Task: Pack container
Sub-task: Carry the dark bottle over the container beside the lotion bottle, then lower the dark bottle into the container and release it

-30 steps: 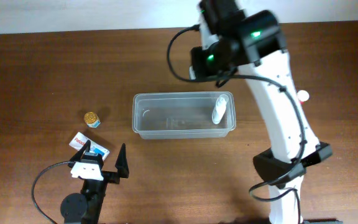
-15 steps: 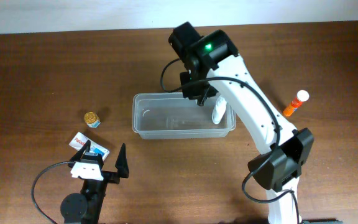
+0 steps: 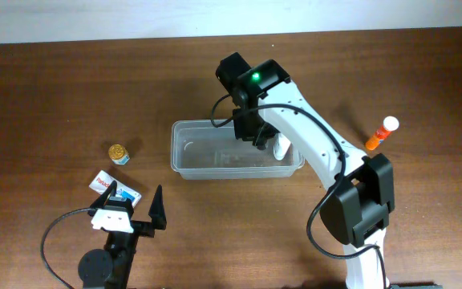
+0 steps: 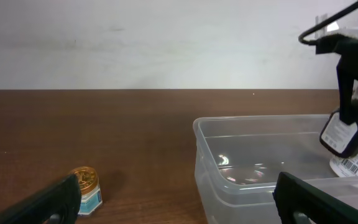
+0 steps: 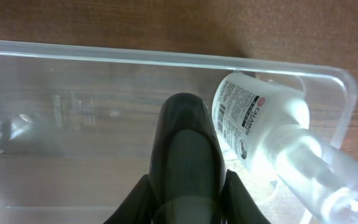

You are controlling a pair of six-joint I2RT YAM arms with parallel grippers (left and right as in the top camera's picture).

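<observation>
The container is a clear, long, shallow tub at the table's middle; it also shows in the left wrist view and the right wrist view. A white labelled bottle lies at its right end. My right gripper is low over the tub's right half, beside that bottle. It is shut on a dark bottle with a white label. My left gripper is open and empty at the front left.
A small gold-lidded jar stands left of the tub. A white, blue and red packet lies by my left gripper. An orange bottle with a white cap lies to the tub's right.
My right arm swung left from the back right and came down over the tub's right half with the dark bottle. The orange bottle came into view. My left arm stayed still.
</observation>
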